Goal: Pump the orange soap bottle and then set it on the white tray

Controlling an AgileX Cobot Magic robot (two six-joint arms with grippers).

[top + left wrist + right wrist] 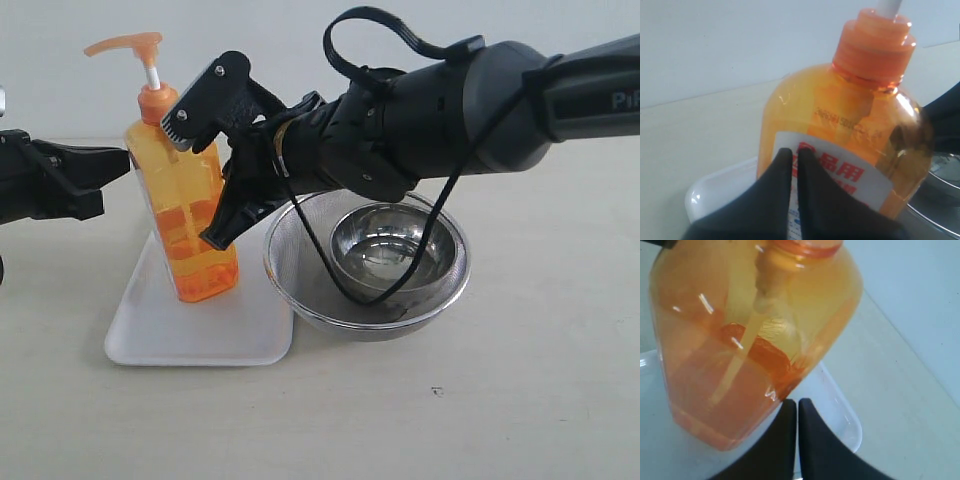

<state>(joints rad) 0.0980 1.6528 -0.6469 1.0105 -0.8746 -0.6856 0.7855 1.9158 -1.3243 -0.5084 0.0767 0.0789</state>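
One orange soap bottle (190, 215), partly filled, stands upright near the white tray's (150, 335) middle. Beside it, a mesh strainer (300, 290) holds a steel bowl (440, 240). Left pincer (794, 152) and right pincer (797, 402) are closed, empty.

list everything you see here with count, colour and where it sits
orange soap bottle: one, translucent orange with an orange pump on a white stem, upright on the tray
white tray: one, white, on the table, left of the strainer
mesh strainer: one, steel, on the table by the tray's right edge
metal bowl: one, shiny steel, inside the strainer
table: one, pale beige, under everything
left claw: one, black, shut, pointing at the bottle's label from the left
right claw: one, black, shut, by the bottle's right side, holding nothing
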